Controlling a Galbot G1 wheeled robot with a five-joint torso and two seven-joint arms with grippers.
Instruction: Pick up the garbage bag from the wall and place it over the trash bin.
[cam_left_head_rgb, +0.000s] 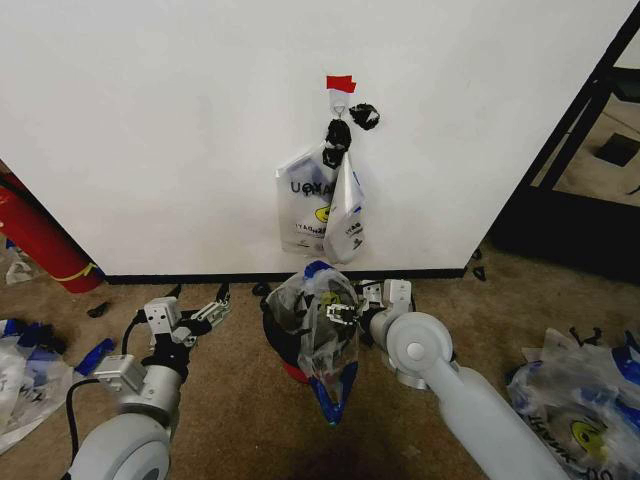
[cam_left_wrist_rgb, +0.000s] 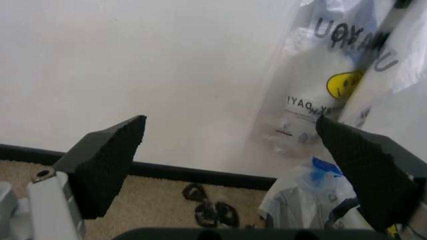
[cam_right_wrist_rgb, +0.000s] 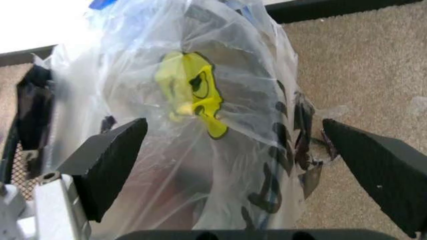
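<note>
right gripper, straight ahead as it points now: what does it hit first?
Probably the garbage bag. In the right wrist view its crumpled plastic with the yellow logo sits squarely between the right gripper's open jaws, draped over the trash bin. Depth is unclear, so contact may already be close.

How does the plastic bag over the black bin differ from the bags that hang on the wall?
The garbage bag lies crumpled and puffed over the trash bin on the carpet, while the hanging bags droop flat from a hook on the wall. The right gripper, open, is at the garbage bag; no gripper is near the hanging bags. Both are see-through with a yellow logo and dark lettering.
</note>
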